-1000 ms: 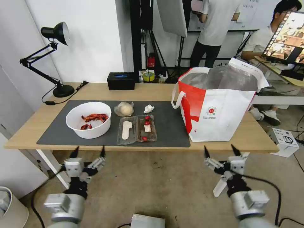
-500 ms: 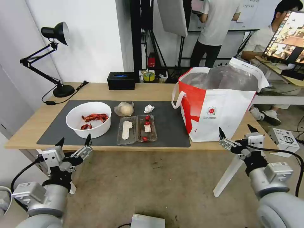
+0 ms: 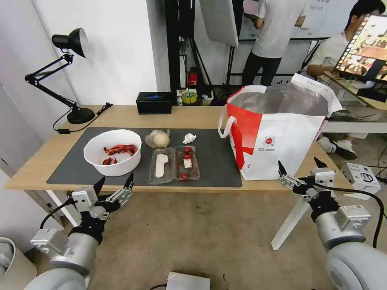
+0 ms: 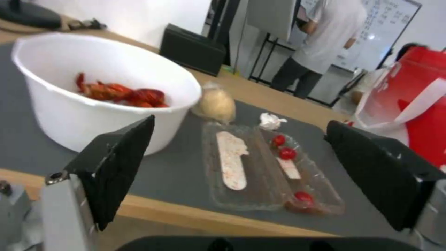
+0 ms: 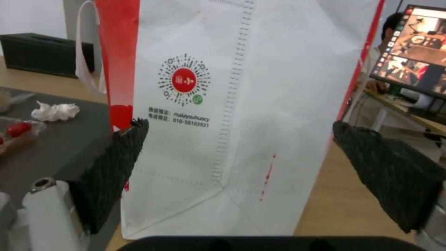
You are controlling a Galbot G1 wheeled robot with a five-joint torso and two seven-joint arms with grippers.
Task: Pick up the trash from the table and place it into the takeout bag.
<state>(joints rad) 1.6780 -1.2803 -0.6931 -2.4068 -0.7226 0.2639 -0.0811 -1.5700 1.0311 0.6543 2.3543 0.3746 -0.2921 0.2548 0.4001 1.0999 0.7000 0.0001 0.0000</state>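
Note:
On the table's (image 3: 193, 114) dark mat (image 3: 213, 161) stand the white bowl (image 3: 113, 152) of red shells, a clear bag around a pale lump (image 3: 158, 139), a crumpled tissue (image 3: 189, 138) and an open clear tray (image 3: 174, 165). The takeout bag (image 3: 278, 133) stands open at the right end. My left gripper (image 3: 114, 183) is open, low before the table's front edge, below the bowl (image 4: 93, 94) and facing the tray (image 4: 264, 170). Also open, my right gripper (image 3: 299, 164) faces the bag's white front (image 5: 260, 87) near its lower right corner. Neither holds anything.
A black tissue box (image 3: 154, 102) and a desk lamp (image 3: 68, 72) stand at the table's back. A white box (image 3: 363, 177) lies on the floor to the right. A monitor and people are behind the bag. Bare wood shows right of the bag.
My left gripper has swung right and up toward the table edge below the bowl. My right gripper rose to the bag's front a second ago and has since held still.

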